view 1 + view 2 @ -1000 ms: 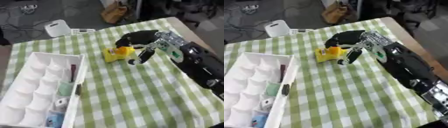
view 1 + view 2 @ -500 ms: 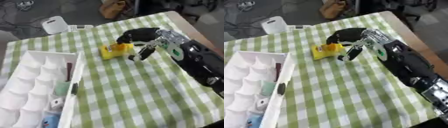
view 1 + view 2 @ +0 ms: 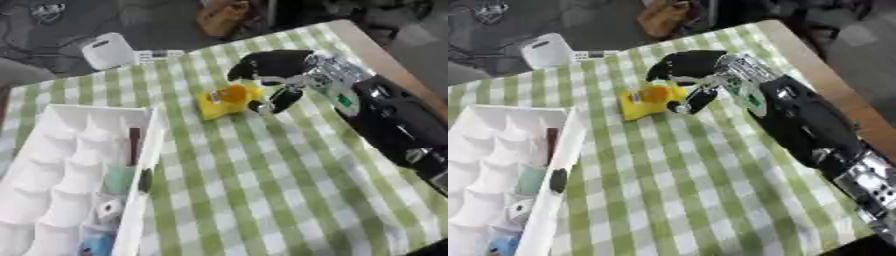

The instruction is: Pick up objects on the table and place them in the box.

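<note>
While the right hand (image 3: 278, 80) is still open over the yellow toy (image 3: 227, 99), the step in hand is, as I judge it, the grasp before the lift. To do it well, the fingers should enclose the toy's body from both sides and not only its edge, and the lift should go straight up before any travel toward the box (image 3: 80, 170), so that the toy does not drag on the cloth (image 3: 262, 170). The toy lies on the green checked cloth, in the far middle part of the table, well apart from the white box at the left. The box has rounded compartments, and some of the near ones already hold small things; the ones further left look free, so one of them is a good target. The right arm comes in from the right side and reaches across, the hand bent down over the toy. Its upper fingers curl over the toy's far side and its thumb touches the near right side, but it is not yet grasping the toy. The left hand does not show.
</note>
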Robot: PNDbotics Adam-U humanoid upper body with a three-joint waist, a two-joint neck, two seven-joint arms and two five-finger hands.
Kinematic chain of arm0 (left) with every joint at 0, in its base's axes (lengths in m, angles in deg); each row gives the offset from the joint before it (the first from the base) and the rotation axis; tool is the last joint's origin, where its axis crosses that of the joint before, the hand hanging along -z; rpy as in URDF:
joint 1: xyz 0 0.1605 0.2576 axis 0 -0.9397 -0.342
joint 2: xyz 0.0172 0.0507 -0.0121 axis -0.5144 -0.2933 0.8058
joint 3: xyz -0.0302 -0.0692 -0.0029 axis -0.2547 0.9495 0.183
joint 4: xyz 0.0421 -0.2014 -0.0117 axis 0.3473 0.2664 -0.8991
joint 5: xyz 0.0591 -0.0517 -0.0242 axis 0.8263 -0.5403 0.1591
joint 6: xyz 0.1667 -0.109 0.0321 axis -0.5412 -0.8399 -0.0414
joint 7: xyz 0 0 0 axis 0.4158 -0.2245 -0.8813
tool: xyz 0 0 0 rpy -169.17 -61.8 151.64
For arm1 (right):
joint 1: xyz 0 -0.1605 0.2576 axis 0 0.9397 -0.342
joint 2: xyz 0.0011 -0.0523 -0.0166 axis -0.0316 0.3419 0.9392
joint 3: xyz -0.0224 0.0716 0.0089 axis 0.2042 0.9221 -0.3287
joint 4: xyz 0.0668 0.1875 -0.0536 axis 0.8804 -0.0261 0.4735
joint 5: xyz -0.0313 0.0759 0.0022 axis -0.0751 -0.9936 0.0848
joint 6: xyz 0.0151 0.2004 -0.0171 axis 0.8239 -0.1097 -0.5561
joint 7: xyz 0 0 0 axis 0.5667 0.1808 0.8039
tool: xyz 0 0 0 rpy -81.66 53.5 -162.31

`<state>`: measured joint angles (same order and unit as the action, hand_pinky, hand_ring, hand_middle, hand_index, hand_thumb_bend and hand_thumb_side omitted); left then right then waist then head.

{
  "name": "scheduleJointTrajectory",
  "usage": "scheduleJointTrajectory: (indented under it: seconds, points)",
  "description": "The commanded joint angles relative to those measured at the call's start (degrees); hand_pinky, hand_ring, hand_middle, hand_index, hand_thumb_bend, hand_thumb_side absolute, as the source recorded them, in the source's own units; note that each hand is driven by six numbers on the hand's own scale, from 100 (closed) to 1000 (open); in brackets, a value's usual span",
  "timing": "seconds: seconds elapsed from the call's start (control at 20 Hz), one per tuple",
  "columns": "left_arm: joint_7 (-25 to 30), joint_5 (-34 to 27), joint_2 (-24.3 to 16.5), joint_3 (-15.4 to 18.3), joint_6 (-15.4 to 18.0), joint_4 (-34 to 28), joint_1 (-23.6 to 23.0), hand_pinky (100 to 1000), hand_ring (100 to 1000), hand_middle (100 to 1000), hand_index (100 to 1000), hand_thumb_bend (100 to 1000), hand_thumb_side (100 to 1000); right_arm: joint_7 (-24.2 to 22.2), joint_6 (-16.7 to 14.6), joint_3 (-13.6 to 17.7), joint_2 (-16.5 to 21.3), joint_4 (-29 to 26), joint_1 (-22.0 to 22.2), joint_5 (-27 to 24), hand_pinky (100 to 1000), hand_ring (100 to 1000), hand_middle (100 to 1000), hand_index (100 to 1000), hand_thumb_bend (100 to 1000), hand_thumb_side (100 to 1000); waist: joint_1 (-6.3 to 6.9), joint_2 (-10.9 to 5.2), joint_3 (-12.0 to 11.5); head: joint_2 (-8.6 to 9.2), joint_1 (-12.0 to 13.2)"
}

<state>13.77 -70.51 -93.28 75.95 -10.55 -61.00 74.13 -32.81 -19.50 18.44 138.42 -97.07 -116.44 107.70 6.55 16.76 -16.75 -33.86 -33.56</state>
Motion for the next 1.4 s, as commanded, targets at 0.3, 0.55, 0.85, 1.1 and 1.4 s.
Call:
scheduleJointTrajectory:
  seconds: [0.3,0.55,0.85,1.1,1.4]
  points:
    - [0.39,-0.28,-1.25,0.13,0.21,-0.65,0.40,699,676,846,782,100,844,-1.16,-0.71,0.68,2.58,0.48,-0.48,-0.37,999,921,914,1000,238,229,0.77,0.97,-0.96,1.00,-0.16]
    - [0.55,-0.38,-1.23,0.11,0.35,-0.66,0.54,699,677,847,783,100,846,-3.35,-2.19,0.47,2.54,1.44,-0.55,-0.09,1000,928,921,1000,226,231,0.93,1.80,-1.95,1.23,-0.20]
    - [0.69,-0.55,-1.20,0.13,0.52,-0.63,0.62,700,677,848,784,100,853,-4.70,-2.99,0.48,2.42,2.44,-0.86,0.67,1000,929,921,1000,212,232,1.16,3.00,-3.08,1.60,-0.07]
    - [0.79,-0.71,-1.18,0.15,0.68,-0.62,0.64,700,678,849,787,100,857,-4.46,-2.85,0.68,2.42,3.08,-0.93,1.38,1000,927,919,1000,208,227,1.49,3.83,-3.51,1.82,0.00]
    - [0.91,-0.78,-1.17,0.13,0.73,-0.56,0.61,700,678,849,789,100,859,-2.12,-1.30,1.01,2.52,3.49,-1.10,2.59,1000,924,916,1000,228,264,1.73,4.34,-3.55,1.84,-0.13]
